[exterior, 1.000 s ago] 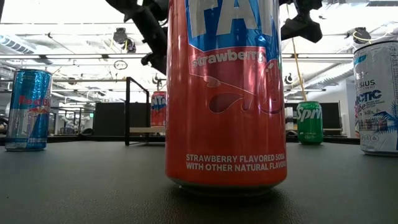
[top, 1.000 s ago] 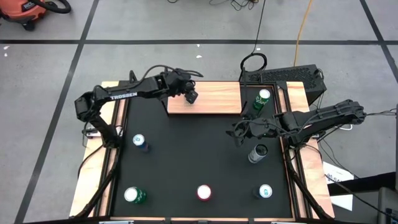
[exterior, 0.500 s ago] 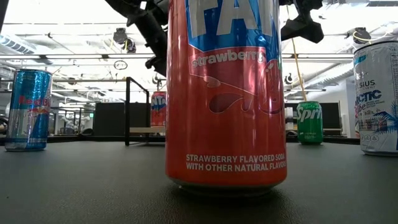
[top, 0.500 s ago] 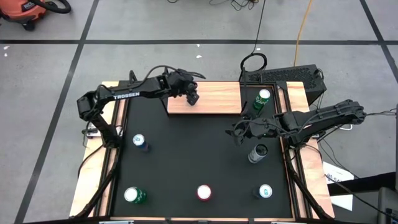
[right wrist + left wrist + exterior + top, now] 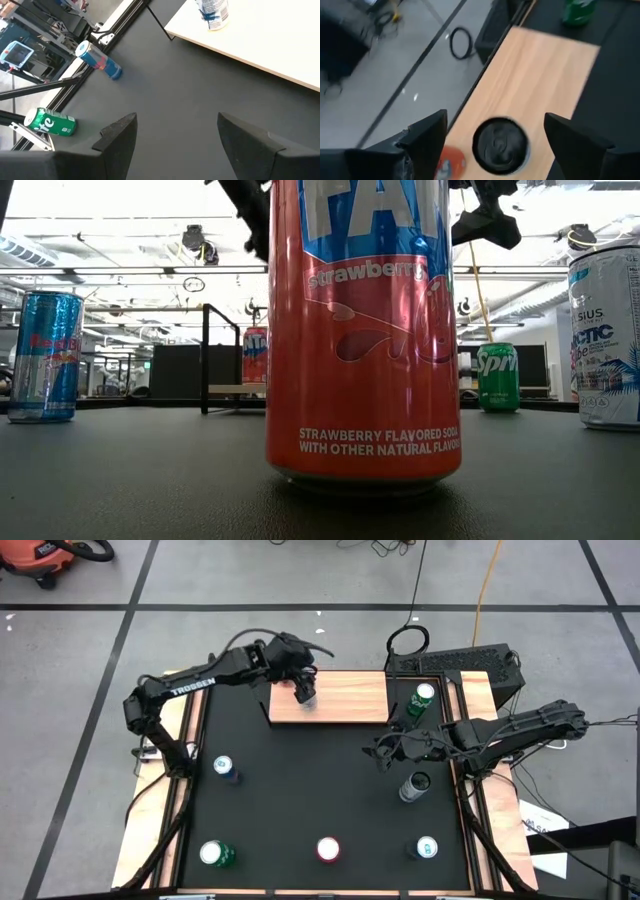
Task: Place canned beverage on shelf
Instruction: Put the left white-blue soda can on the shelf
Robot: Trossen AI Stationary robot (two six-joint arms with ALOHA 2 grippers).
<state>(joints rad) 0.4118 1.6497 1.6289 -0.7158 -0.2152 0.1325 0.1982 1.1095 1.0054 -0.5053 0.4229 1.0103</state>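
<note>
Fingers spread wide, the left gripper (image 5: 306,692) hangs above a black-topped white can (image 5: 500,145) (upright, free of both fingers) on the light wooden shelf board (image 5: 350,698); the right gripper (image 5: 378,751), open, hovers over black tabletop (image 5: 300,790).

Legible markings: red can (image 5: 363,330) reads "strawberry" and "STRAWBERRY FLAVORED SODA WITH OTHER NATURAL FLAVOR". Green can (image 5: 497,377) reads "Sprite"; white can (image 5: 607,335) shows "SIUS" and "CTIC", cut off at the start. Left arm (image 5: 190,690) bears "TROSSEN".
</note>
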